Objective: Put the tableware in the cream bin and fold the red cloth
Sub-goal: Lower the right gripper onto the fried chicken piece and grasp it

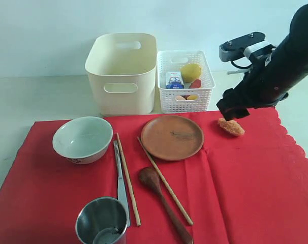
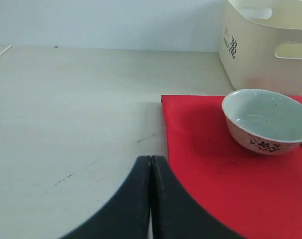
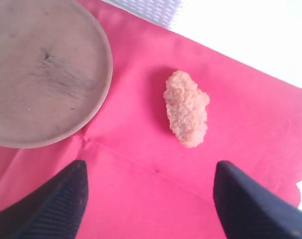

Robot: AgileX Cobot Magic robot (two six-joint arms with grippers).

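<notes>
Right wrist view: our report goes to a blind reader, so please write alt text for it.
The open right pincer is poised above the red cloth, with a crumbed orange-brown food piece lying on the cloth just ahead of it. An empty round brown plate sits on the same cloth beside the food.

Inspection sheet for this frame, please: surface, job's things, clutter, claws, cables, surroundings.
Surface: pale table, red cloth spread flat, unfolded.
Job's things: bowl, cup, plate, chopsticks, knife, spoon all on the cloth; none in the bin.
Clutter: fried piece on the cloth; basket with food.
Claws: left claw shut, empty; right claw open above the fried piece.
Cables: dark loop at the right wrist.
Surroundings: plain wall, nothing else seen.
</notes>
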